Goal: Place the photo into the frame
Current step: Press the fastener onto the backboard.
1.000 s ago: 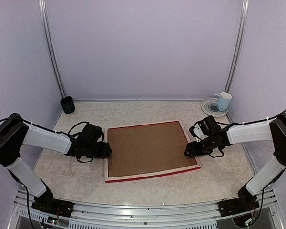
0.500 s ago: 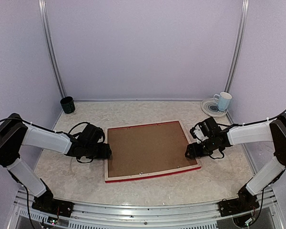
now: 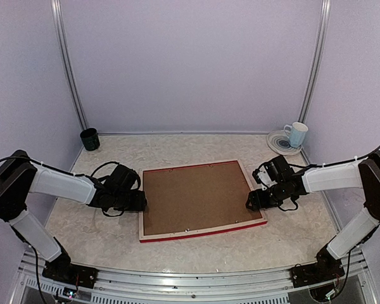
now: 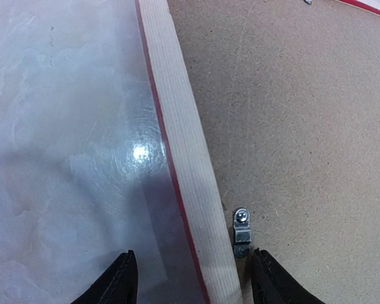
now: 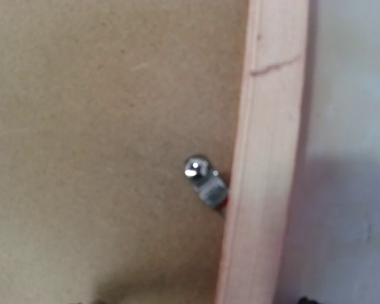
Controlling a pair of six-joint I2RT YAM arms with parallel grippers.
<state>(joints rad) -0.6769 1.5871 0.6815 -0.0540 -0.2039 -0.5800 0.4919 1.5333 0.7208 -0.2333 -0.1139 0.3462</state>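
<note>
1. Far off the frame's (image 3: 202,229) left back corner stands a dark mug (image 3: 89,139), well clear of my work.
2. My left gripper (image 4: 195,282) is at the frame's left rail. Its jaws are partly open and straddle the rail with nothing held: one fingertip is outside over the table (image 3: 196,152), the other inside over the backing board (image 3: 196,197). A small metal clip (image 4: 242,229) sits just inside the rail, near my inner fingertip.
3. The frame lies face down between my arms, pale wood back up, red showing along its edges. The brown board fills it.
4. The photo is nowhere in view. I cannot tell whether it lies under the board.
5. I judge the frame stiff and fairly weighty, possibly glazed, so no levering. Lying flat, it offers only its rails, so I would pinch a rail from the outer edge. The board looks light and rigid, and the clips must turn before it lifts.
6. A print should be thin, bendy and easily marked, so I would take it lightly by one edge.
7. My right gripper (image 3: 252,204) is at the frame's right rail, above another clip (image 5: 202,177). Only the tips peep in, well apart, so I read these jaws as open and empty.
8. Beyond the frame's right back corner, a white mug (image 3: 297,133) stands on a plate (image 3: 278,144).
</note>
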